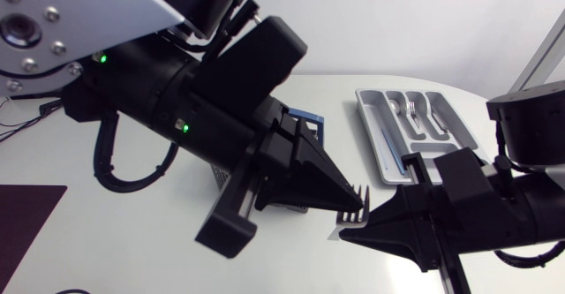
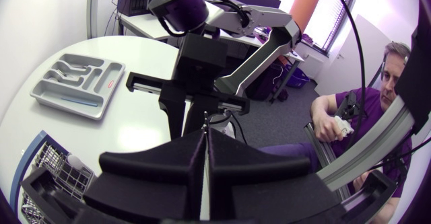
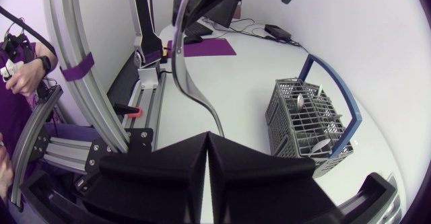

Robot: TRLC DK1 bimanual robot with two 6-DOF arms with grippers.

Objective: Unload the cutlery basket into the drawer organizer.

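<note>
My left hand and right hand both clamp the silver metal fork. Likely a handover: the grey plastic drawer organizer sits rightward.

Here's my left arm: chunky matte black housing, two green lights glowing, a black cable looping underneath, a silver-grey link studded with screws. My right arm, black too, tapers into wedge fingers.
</note>
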